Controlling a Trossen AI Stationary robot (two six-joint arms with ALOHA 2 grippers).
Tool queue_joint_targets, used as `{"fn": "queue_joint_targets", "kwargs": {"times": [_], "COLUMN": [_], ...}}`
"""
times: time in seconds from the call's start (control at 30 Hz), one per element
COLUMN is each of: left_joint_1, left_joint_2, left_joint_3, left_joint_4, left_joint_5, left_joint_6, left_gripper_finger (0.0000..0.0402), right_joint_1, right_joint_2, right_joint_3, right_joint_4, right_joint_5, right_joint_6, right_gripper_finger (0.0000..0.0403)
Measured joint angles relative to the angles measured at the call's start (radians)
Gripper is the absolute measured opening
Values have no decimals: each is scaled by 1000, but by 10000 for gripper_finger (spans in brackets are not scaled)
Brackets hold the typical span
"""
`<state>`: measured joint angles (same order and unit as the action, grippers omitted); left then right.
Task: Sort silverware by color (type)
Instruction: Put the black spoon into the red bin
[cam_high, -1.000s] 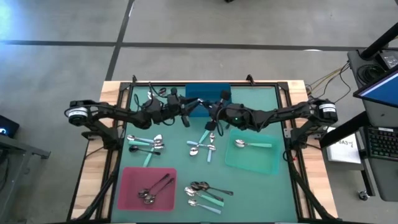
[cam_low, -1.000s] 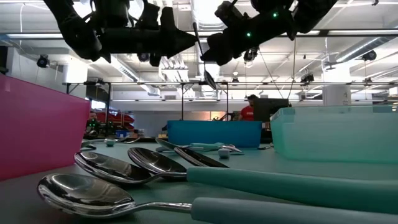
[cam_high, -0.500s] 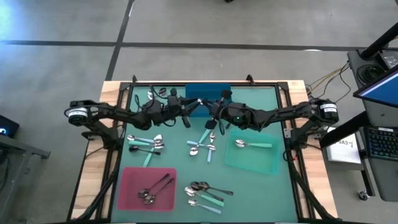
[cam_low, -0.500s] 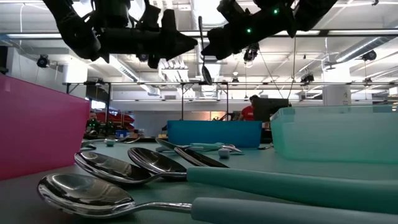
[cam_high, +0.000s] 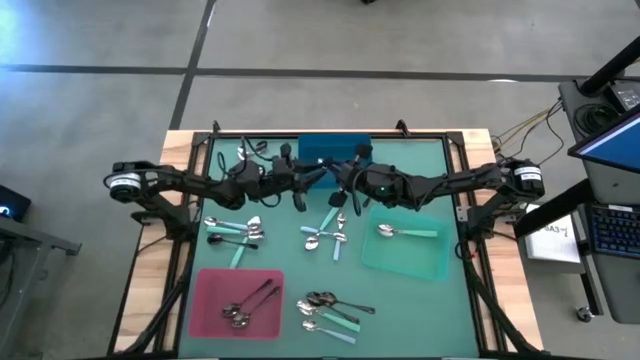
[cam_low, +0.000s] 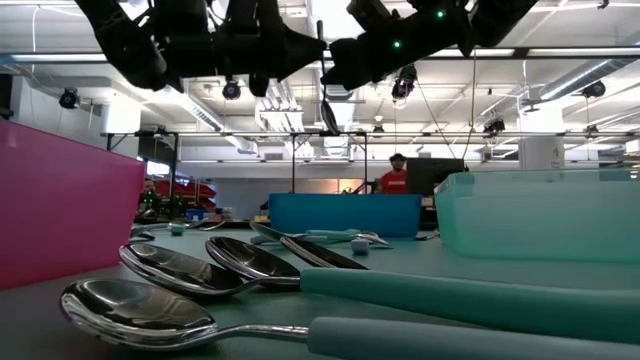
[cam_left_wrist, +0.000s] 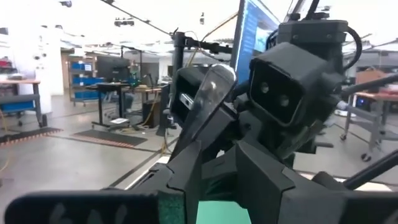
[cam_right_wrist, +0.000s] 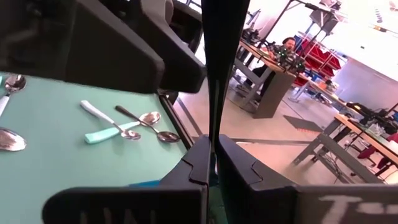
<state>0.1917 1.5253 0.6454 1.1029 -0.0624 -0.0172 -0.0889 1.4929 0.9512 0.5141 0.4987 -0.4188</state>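
Green matting covers the bench (cam_high: 400, 300), where most spoons (cam_high: 325, 235) are scattered. Above its middle, a dark-handled spoon (cam_low: 327, 105) is clamped upright in the right pincer (cam_high: 341, 183); the left pincer (cam_high: 312, 176), partly parted, is met beside it.

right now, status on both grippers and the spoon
Right gripper shut on a dark spoon, hanging bowl-down in mid-air. Left gripper part open beside it, holding nothing seen. Blue tray just behind.

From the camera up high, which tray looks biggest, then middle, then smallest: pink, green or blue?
1. Pink tray and green tray: they look about the same, so no winner.
2. Blue tray: looks smallest, but the arms hide part of it.
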Motion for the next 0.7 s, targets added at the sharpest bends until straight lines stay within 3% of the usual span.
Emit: {"fn": "queue_joint_targets", "kwargs": {"times": [0.5,0.7], "left_joint_1": [1,-9], "left_joint_2": [1,1], "left_joint_3": [26,20], "left_joint_4": [-10,-83], "left_joint_5": [0,-17], "left_joint_6": [27,0], "left_gripper_finger": [79,77], "right_joint_1": [30,35], "right_joint_2": [0,-4], "right_joint_3": [5,5], "right_joint_4": [-7,-14], "right_joint_5": [9,61], "right_joint_6": [-9,-60], "right_gripper_finger": [8,8]}}
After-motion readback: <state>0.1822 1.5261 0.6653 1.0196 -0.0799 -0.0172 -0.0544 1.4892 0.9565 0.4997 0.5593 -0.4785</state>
